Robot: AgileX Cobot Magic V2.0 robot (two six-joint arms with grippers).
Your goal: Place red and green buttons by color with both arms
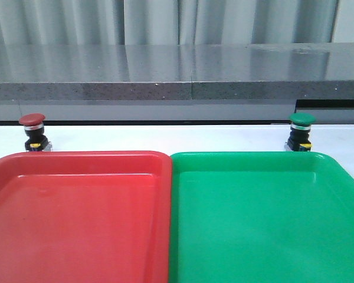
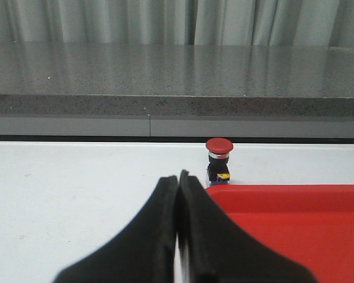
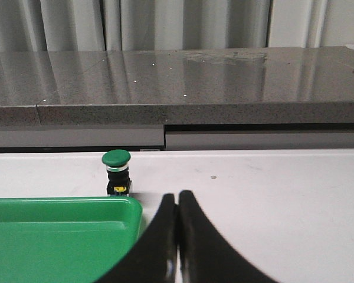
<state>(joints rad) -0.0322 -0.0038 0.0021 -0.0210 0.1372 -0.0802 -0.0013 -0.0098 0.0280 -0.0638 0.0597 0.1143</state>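
The red button stands upright on the white table behind the far left corner of the red tray. The green button stands upright behind the far right part of the green tray. Neither arm shows in the front view. In the left wrist view my left gripper is shut and empty, short of the red button and beside the red tray's corner. In the right wrist view my right gripper is shut and empty, short of the green button, beside the green tray.
Both trays are empty and sit side by side, touching, at the front of the table. A grey stone ledge runs along the back behind the buttons, with curtains above it.
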